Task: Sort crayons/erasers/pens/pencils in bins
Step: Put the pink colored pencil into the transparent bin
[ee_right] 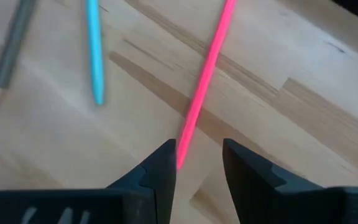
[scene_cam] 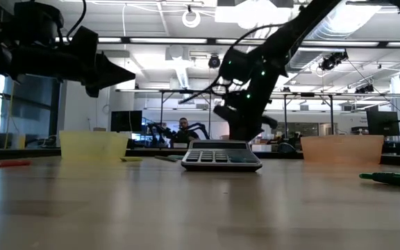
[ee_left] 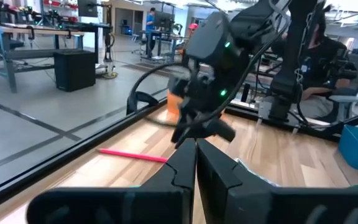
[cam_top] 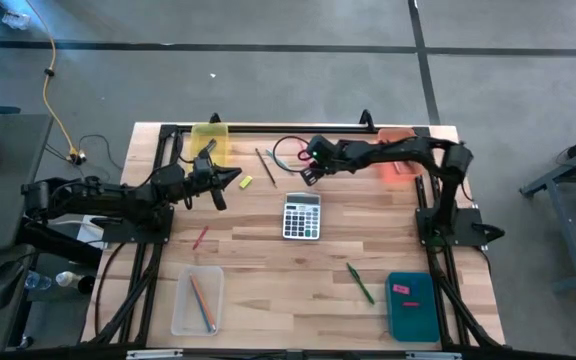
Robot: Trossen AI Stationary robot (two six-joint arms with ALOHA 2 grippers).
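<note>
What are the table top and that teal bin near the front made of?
The table top looks like pale wood with a matt finish: joined planks with visible grain. The teal bin looks like opaque plastic, smooth and evenly coloured; from above I can't rule out another material.

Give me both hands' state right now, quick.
Left hand: closed, empty, raised near the yellow bin.
Right hand: open, holding nothing, low over the pink pencil on the table.

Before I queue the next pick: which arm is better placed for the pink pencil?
Right: its open tool hangs directly over the pink pencil; the left tool is shut, farther off.
</note>
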